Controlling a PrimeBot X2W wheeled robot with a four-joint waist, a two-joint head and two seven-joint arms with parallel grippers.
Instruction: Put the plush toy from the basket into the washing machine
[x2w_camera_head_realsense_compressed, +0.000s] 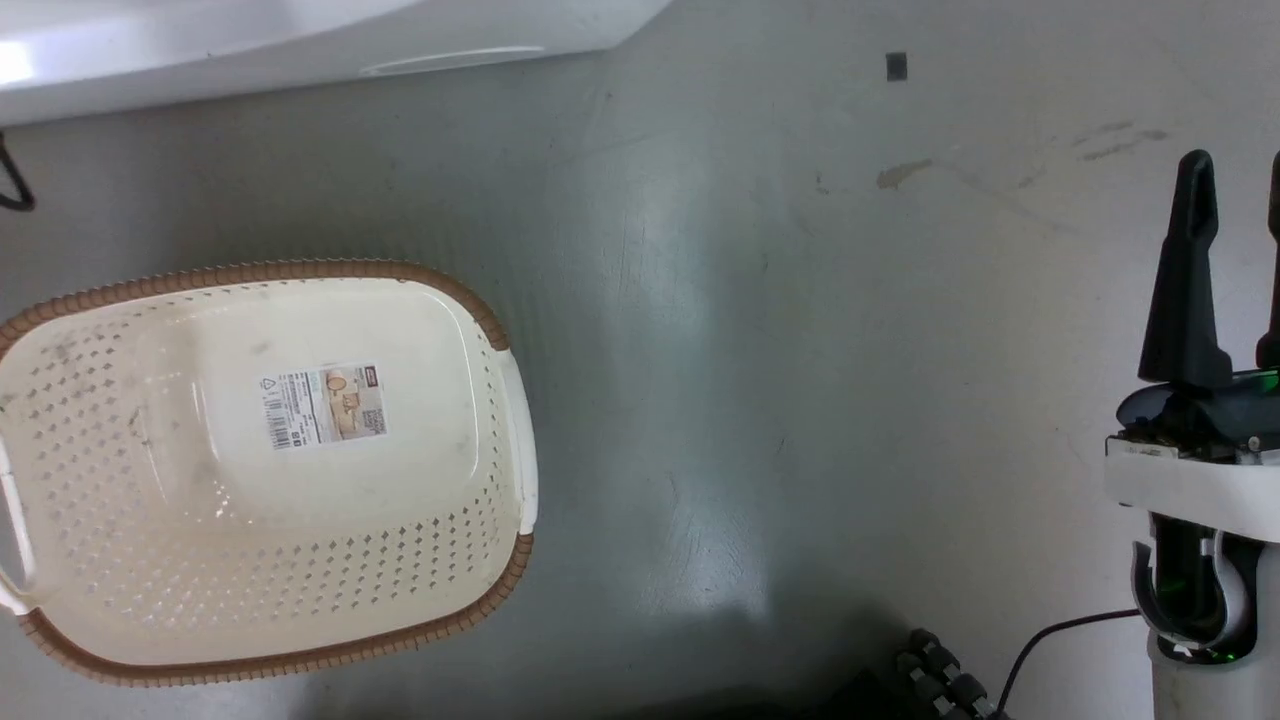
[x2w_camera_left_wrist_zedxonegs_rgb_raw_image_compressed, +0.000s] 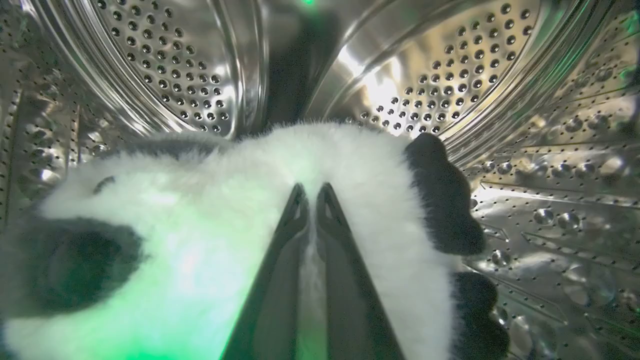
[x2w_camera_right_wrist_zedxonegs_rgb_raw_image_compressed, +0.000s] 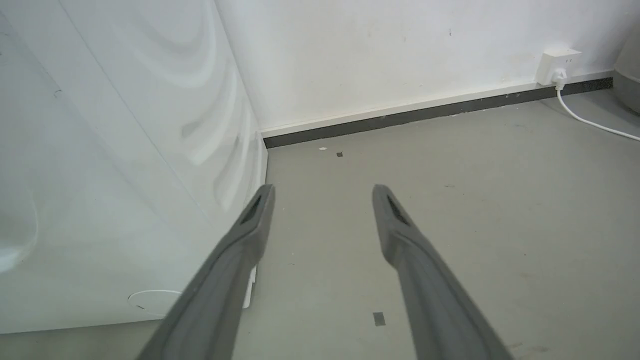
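In the left wrist view my left gripper (x2w_camera_left_wrist_zedxonegs_rgb_raw_image_compressed: 312, 192) is inside the washing machine's shiny perforated drum (x2w_camera_left_wrist_zedxonegs_rgb_raw_image_compressed: 450, 65), shut on the white fur of the plush toy (x2w_camera_left_wrist_zedxonegs_rgb_raw_image_compressed: 215, 210). The toy's black limbs show at the right. The cream basket (x2w_camera_head_realsense_compressed: 260, 600) with its brown rim lies on the floor at the head view's left, holding nothing but the paper label (x2w_camera_head_realsense_compressed: 325, 405) on its bottom. My right gripper (x2w_camera_head_realsense_compressed: 1235, 190) stands open at the right edge of the head view; in the right wrist view my right gripper (x2w_camera_right_wrist_zedxonegs_rgb_raw_image_compressed: 324, 192) hangs over bare floor beside the washing machine's white side (x2w_camera_right_wrist_zedxonegs_rgb_raw_image_compressed: 125, 150).
The washing machine's white body (x2w_camera_head_realsense_compressed: 300, 40) runs along the head view's top left. A wall with a dark skirting (x2w_camera_right_wrist_zedxonegs_rgb_raw_image_compressed: 425, 112), a white socket box (x2w_camera_right_wrist_zedxonegs_rgb_raw_image_compressed: 557, 65) and its cable (x2w_camera_right_wrist_zedxonegs_rgb_raw_image_compressed: 590, 120) lie beyond. A black cable (x2w_camera_head_realsense_compressed: 1060, 640) trails at the lower right. Grey floor (x2w_camera_head_realsense_compressed: 800, 350) spreads between basket and right arm.
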